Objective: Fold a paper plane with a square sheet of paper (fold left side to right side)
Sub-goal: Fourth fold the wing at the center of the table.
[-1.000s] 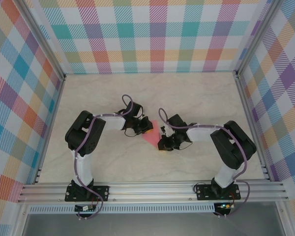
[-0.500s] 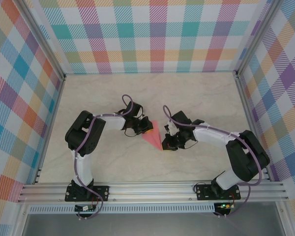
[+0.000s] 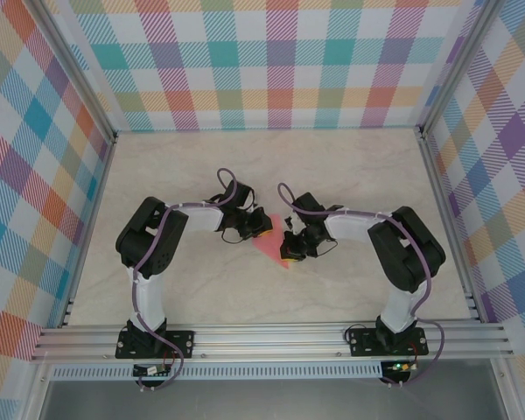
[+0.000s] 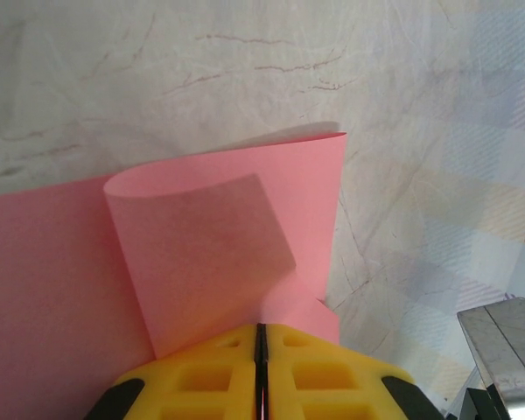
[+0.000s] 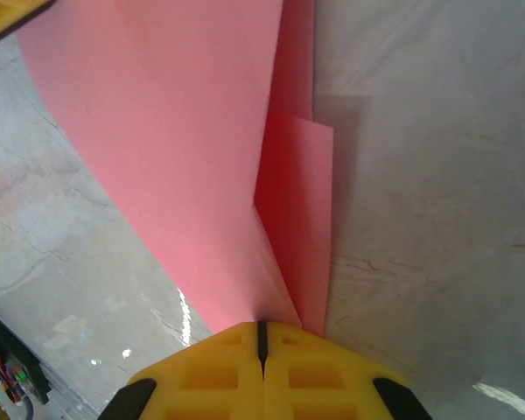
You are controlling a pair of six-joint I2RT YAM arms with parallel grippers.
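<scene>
Top view, near to far: arm bases on the rail at 6 o'clock, both arms bent in toward the middle of the marble tabletop (image 3: pixel 359 175).

Right claw (image 3: pixel 289 254) sits just right of centre, at the near tip of the pink paper (image 3: pixel 269 247). The paper is a narrow pointed shape, partly folded, running from that tip toward 11 o'clock up to the left claw (image 3: pixel 261 225).

Right wrist view: right claw (image 5: pixel 262 328) has its yellow pads pressed together, pinching the paper (image 5: pixel 175 131) where it narrows. A big flap rises toward 11 o'clock and a smaller darker fold lies at 1 o'clock, flat on the tabletop.

Left wrist view: left claw (image 4: pixel 260 331) has its pads nearly closed, nipping the paper (image 4: pixel 201 245). One layer curls over in a loose roll at 11 o'clock and the rest lies flat at 9 o'clock.

Plaid walls stand beyond, at 12 o'clock.
</scene>
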